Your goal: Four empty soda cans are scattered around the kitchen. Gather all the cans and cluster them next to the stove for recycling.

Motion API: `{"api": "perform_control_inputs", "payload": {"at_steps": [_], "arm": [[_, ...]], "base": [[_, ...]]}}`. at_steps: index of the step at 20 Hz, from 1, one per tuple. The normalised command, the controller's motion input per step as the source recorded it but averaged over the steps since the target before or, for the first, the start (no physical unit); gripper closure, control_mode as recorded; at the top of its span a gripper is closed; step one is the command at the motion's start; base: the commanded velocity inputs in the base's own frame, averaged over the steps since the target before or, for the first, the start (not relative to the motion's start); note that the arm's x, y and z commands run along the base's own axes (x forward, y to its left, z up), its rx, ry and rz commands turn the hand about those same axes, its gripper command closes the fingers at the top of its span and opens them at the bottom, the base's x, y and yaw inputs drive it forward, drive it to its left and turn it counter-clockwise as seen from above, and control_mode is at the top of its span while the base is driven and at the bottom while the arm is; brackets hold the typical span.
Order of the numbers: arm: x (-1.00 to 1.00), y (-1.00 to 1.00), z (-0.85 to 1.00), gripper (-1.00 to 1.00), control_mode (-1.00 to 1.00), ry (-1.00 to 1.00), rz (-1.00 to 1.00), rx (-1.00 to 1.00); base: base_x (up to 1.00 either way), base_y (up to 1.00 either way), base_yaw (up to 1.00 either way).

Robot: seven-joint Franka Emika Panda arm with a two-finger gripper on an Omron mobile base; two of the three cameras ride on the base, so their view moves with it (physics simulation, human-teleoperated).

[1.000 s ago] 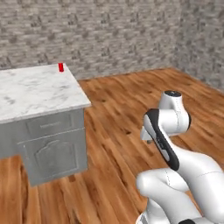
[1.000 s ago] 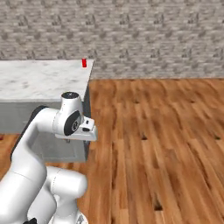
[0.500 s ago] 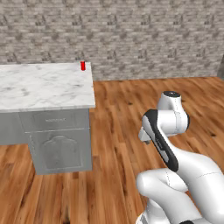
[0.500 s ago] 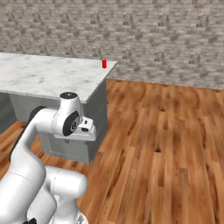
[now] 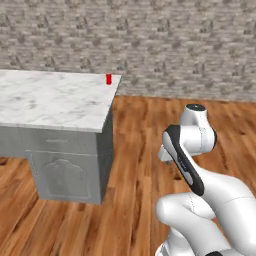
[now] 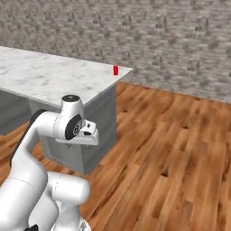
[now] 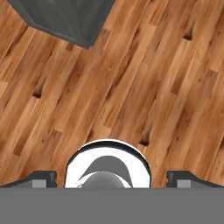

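Kitchen, mid-task: one red soda can [image 5: 108,79] upright at far corner of marble table [image 5: 55,102], well apart from my arm. Hand [image 7: 112,178] folded in over base, pointing down at wood floor [image 7: 144,78], jaws wide, holding nothing. No stove in sight from here; I judge gathering barely begun w/ this can, approach + pickup left. Grey cabinet below table, brick wall [image 6: 149,36] behind.

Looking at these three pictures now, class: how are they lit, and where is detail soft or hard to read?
Left base view: even, flat light; the red can is tiny and soft-edged. Right base view: the counter throws only a faint shadow on the floor. Hand view: floor grain crisp, no glare; the open claw sits at the bottom edge.
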Motion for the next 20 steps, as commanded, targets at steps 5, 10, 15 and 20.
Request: {"api": "perform_control_inputs", "payload": {"at_steps": [5, 10, 15, 20], "arm": [[0.00, 0.00, 0.00, -1.00, 1.00, 0.00, 0.00, 0.00], [0.00, 0.00, 0.00, -1.00, 1.00, 0.00, 0.00, 0.00], [0.00, 0.00, 0.00, -1.00, 1.00, 0.00, 0.00, 0.00], [0.00, 0.00, 0.00, -1.00, 1.00, 0.00, 0.00, 0.00]], "base": [[0.54, -0.92, 0.43], [0.44, -0.83, 0.44], [0.46, -0.82, 0.44], [0.49, -0.83, 0.42]]}}
